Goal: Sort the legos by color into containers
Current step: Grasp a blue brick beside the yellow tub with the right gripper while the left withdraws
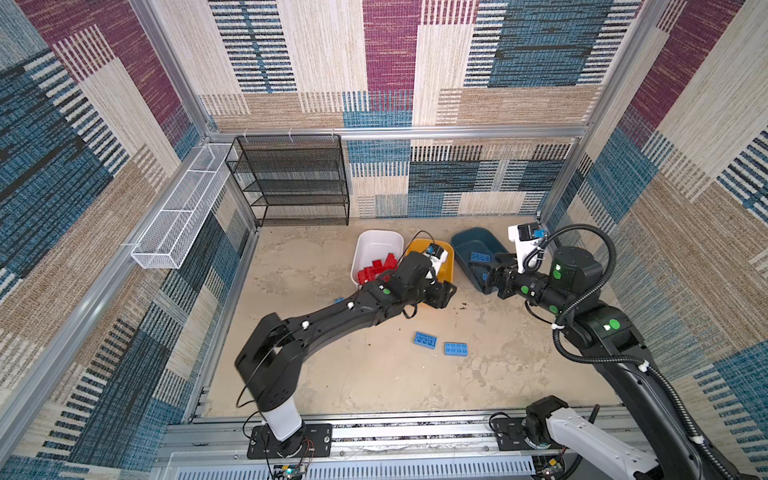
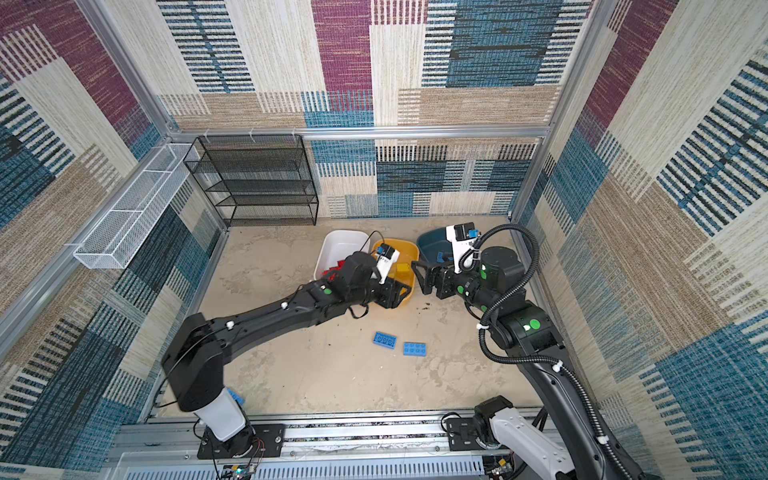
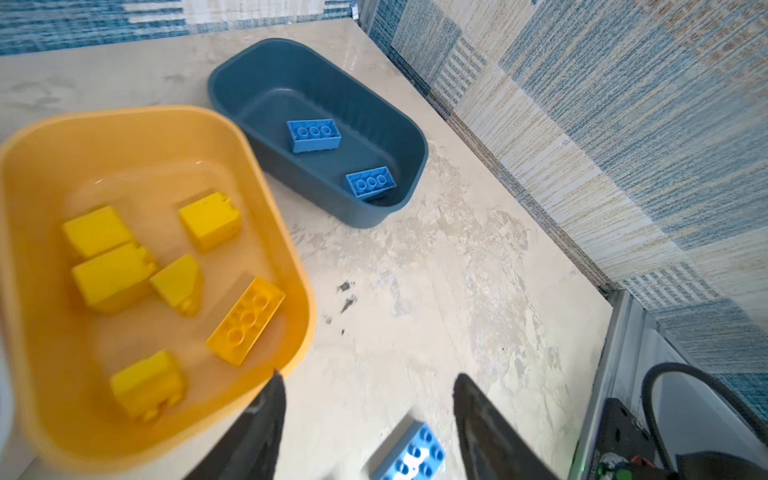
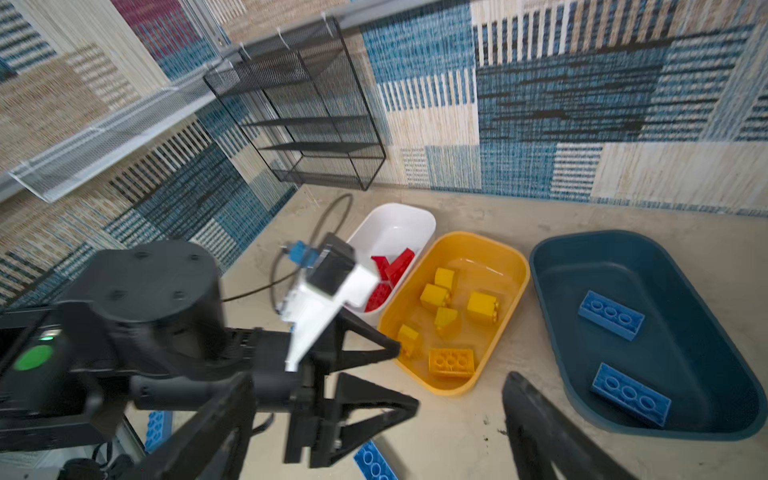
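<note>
Left wrist view: left gripper [image 3: 368, 378] apart, empty; right gripper [image 2: 420, 277] likewise. Probably between picks; next, loose blue studded bricks [image 1: 425, 340] into teal plastic tub [image 3: 266, 95].

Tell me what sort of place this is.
Probably a robot test cell, not a home: an aluminium frame walled with patchwork carpet panels, the left arm and right arm bolted to a front rail, and staged props such as a black mesh rack and a white tub of red bricks.

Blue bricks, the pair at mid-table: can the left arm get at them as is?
Probably yes: both blue bricks lie flat on bare table, nothing over them, and the open, empty left hand hangs close by.
</note>
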`<state>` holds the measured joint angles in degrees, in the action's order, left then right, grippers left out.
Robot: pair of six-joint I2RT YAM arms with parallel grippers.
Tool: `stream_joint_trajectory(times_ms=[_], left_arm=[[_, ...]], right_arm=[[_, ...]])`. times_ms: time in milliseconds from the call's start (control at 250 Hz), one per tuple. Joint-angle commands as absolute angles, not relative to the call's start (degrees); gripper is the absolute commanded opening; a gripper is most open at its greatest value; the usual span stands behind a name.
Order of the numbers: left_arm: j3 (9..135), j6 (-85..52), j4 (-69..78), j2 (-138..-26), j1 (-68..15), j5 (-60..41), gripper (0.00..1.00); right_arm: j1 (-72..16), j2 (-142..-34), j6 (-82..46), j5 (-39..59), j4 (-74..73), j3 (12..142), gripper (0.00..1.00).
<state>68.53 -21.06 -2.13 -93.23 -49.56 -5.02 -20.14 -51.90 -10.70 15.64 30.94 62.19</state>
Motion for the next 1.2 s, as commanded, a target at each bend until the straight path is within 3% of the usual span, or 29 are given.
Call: stream_joint_trajectory(times_ms=[0,248,564,1028,1196], left_arm=[[58.48,-24.12,3.31,-83.68,-49.58,-0.12,0.65],[39.52,-26.85,-2.15,-59.32,-49.58,6.45,0.65],[27.28,-29.34,-14.16,-37.46,-49.55,13.67,0.65],[23.01,-30.77,-21.09,-27.92,-49.54,15.99,0.65],[22.9,-30.81,-21.02,-27.95,-49.55,15.9,0.65]], right_arm=[[-20.98,-53.42,-7.83,18.59,32.87,57.96,0.92],[-35.16,-62.1,-10.58,11.4,26.03,46.23,0.94],[-40.28,-71.82,-9.36,7.63,17.12,39.73,0.96],[-43.81,-85.75,-7.88,0.69,14.48,42.94,0.9],[-43.99,-88.16,-8.09,-0.35,14.15,43.56,0.77]])
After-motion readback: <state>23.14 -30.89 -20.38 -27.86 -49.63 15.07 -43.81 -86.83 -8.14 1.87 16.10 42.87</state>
